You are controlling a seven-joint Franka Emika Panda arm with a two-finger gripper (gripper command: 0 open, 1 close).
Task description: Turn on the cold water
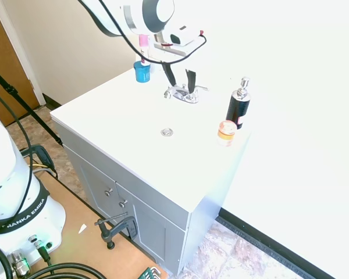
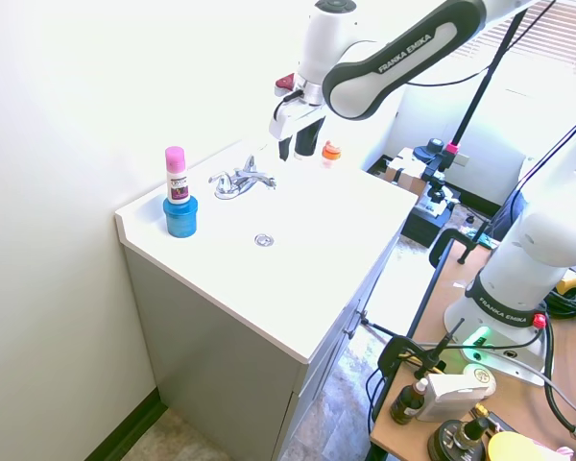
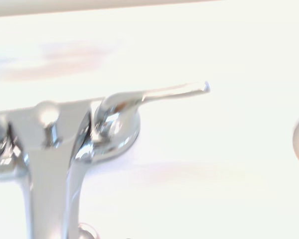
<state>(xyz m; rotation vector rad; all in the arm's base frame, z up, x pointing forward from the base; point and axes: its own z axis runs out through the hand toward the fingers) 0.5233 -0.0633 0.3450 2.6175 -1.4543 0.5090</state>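
— How did your pincer stand?

— Its two dark fingers hung apart, fully open, and held nothing. They pointed down at the back of the white bench, just beside the faucet. Whether a fingertip touched the chrome I could not tell from either outer view.

— And the faucet itself?

— Small and shiny chrome, with a short spout and two slim levers. No water ran from it. In my wrist view one lever lay out level from its round base, with the spout's body beside it.

— Where did it sit relative to the pincer?

— Just beside my fingers, at the rear of the bench behind the drain. A black pump bottle stood to one side of it, a blue cup holding a pink-topped bottle to the other.
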